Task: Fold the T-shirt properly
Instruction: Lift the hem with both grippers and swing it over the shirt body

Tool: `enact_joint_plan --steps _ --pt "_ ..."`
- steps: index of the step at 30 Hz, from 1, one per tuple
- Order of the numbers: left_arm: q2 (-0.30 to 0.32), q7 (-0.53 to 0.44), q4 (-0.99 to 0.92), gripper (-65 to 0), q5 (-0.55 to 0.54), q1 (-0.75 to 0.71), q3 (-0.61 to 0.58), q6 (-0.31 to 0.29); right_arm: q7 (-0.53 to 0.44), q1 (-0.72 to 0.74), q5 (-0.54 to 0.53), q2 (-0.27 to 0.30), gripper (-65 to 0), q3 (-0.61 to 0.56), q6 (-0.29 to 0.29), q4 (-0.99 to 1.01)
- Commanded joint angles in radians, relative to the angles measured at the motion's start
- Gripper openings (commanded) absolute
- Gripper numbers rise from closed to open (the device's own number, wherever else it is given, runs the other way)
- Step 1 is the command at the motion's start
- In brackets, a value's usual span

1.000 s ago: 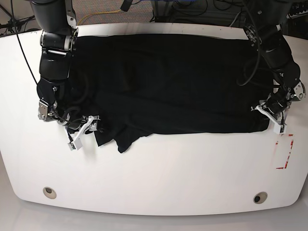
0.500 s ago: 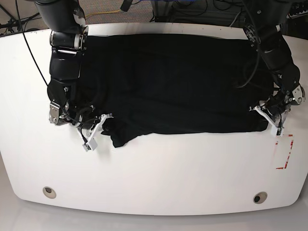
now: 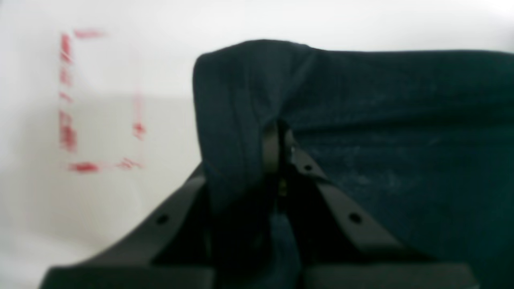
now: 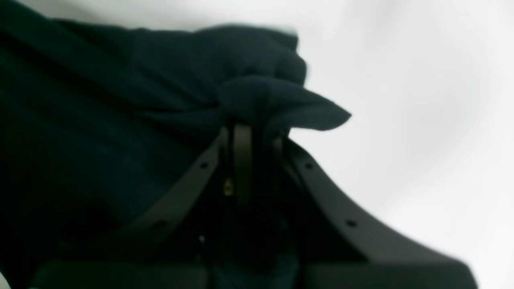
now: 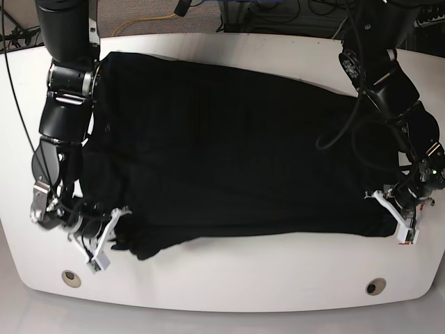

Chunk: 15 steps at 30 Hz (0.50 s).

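The black T-shirt lies spread wide over the white table, its near edge rumpled at the lower left. At that lower left corner, my right gripper is shut on a bunched fold of the T-shirt; in the right wrist view its fingers meet under the cloth. On the view's right, my left gripper is shut on the shirt's near right corner. In the left wrist view the fingertips are pressed together with fabric draped over them.
Red corner marks are on the table just beside the left gripper. Two round ports sit near the table's front edge. Cables, one yellow, run behind the far edge.
The right gripper has shut on the shirt's lower left corner. Both grippers have moved toward the table's front edge, dragging the shirt's near edge with them.
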<state>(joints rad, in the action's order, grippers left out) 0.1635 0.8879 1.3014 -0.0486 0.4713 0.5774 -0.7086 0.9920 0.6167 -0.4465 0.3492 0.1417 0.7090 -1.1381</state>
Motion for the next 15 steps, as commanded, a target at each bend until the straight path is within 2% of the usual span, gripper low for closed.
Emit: enact_joint_plan --steps 1,7,10,15 --pt "0.003 0.024 0.134 -65.0 0.000 0.068 -0.015 0.010 0.029 0.144 0.008 0.061 -65.0 -0.038 -0.011 -0.026" --pt "0.005 0.099 0.206 -65.0 0.002 0.203 -0.050 0.010 0.054 0.363 0.008 0.084 -65.0 -0.139 -0.011 -0.023" --pt "0.008 0.152 0.294 -65.0 0.002 0.248 -0.035 0.010 0.118 0.500 0.007 0.109 -65.0 -0.172 -0.011 -0.021" --pt "0.008 0.161 0.435 -65.0 -0.001 0.314 -0.037 0.011 0.206 0.689 0.002 0.113 -65.0 -0.244 -0.011 -0.029"
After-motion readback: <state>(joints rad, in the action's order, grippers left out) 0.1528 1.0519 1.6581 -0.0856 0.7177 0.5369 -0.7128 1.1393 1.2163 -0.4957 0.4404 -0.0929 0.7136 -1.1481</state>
